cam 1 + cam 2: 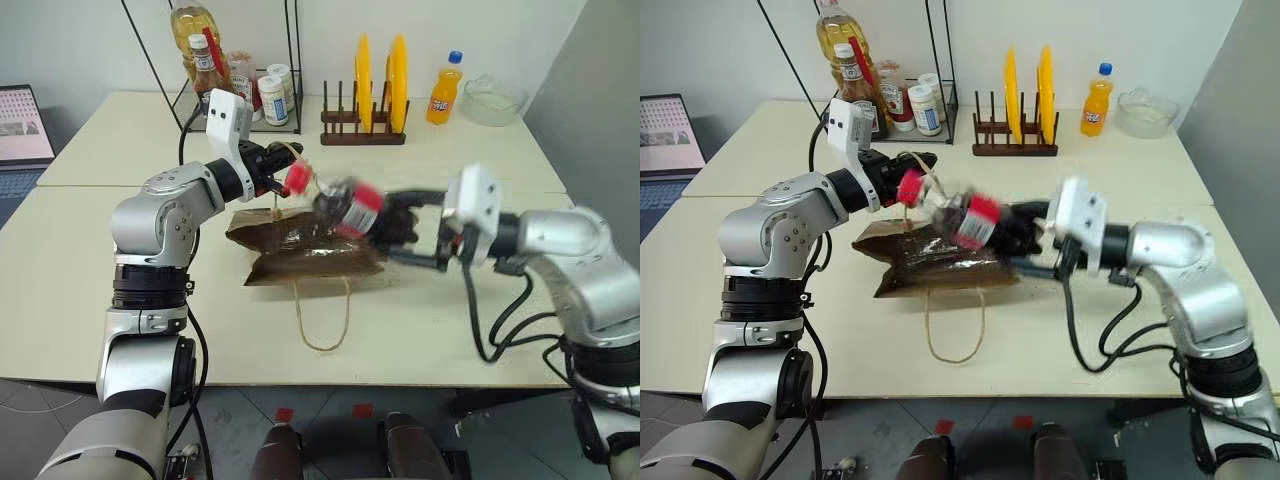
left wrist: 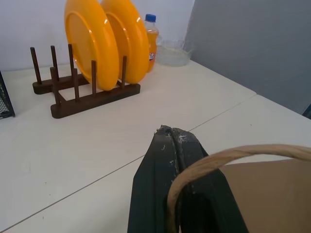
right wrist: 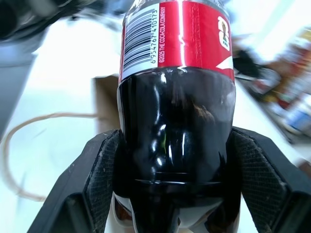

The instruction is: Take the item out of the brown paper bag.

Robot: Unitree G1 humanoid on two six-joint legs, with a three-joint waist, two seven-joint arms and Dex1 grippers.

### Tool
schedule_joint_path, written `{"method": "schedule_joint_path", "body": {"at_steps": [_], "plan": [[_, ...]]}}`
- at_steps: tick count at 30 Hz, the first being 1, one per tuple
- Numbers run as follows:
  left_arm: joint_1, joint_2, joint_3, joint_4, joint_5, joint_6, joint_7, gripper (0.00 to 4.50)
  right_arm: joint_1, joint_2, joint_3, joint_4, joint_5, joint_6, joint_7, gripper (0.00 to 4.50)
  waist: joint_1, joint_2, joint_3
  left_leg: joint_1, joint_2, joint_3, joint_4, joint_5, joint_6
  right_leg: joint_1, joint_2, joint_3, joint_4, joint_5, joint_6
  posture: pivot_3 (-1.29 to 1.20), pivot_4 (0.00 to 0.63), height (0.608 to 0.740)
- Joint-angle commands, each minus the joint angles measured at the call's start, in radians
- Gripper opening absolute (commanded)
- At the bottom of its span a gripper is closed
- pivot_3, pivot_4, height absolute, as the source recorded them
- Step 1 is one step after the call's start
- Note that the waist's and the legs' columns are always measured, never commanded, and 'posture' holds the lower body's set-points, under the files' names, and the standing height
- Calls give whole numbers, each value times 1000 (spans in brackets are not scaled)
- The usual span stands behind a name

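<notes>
The brown paper bag [image 1: 318,262] stands upright on the table, one cord handle [image 1: 324,322] looping toward the front edge. My left gripper [image 1: 272,170] hovers above the bag's far end, shut on the bag's other cord handle [image 2: 228,158]. The item, a small cola bottle [image 1: 350,205] with a red label and a red cap [image 1: 297,179], hangs tilted in the air above the bag, cap toward the left gripper. My right gripper [image 1: 397,226] is shut on the bottle's dark lower body [image 3: 176,145], one finger on each side.
At the back of the table stand a wooden rack with two yellow plates [image 1: 366,98], an orange soda bottle [image 1: 444,90], a glass bowl [image 1: 494,98] and a wire rack of condiment bottles [image 1: 235,80]. A laptop [image 1: 22,125] sits far left.
</notes>
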Motion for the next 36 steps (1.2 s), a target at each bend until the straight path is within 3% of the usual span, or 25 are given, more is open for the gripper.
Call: {"method": "schedule_joint_path", "body": {"at_steps": [1,4,7,19,23,30,36], "plan": [[-8,5,14,-19,1,-19,-6,0,-27,-62,-66,118,-56,68,-110,3127,5,0,0,0,0,0,0,0,0,0,0,0,0,0,0,0,150,740],[-12,1,7,-16,4,-21,-9,0,-36,-130,-1,282,-180,51,-174,3127,11,0,0,0,0,0,0,0,0,0,0,0,-1,0,0,0,150,740],[-22,3,8,-14,5,-16,-10,0,-52,-164,69,422,-227,23,-132,3127,15,1,1,-2,0,2,0,0,0,-1,0,1,-2,0,0,0,150,740],[6,18,28,-62,-7,18,-4,0,-84,-195,233,636,-313,2,29,3127,-3,4,3,-2,0,3,1,0,0,-2,0,2,-1,0,0,0,150,740],[18,17,34,-82,-14,34,3,0,-88,-191,226,654,-318,-9,43,4462,-3,4,3,-2,0,3,1,0,0,-2,0,1,-1,0,0,0,150,740],[19,35,47,-70,-1,24,10,0,-52,-200,82,414,-234,24,17,4462,-2,5,3,-2,0,3,1,0,0,-2,0,1,-1,0,0,0,150,740],[-22,45,38,32,44,-35,20,1728,52,-81,-26,139,-150,115,-118,4500,-1,4,3,-2,0,2,1,0,0,-1,0,1,0,0,0,0,150,740]]}}
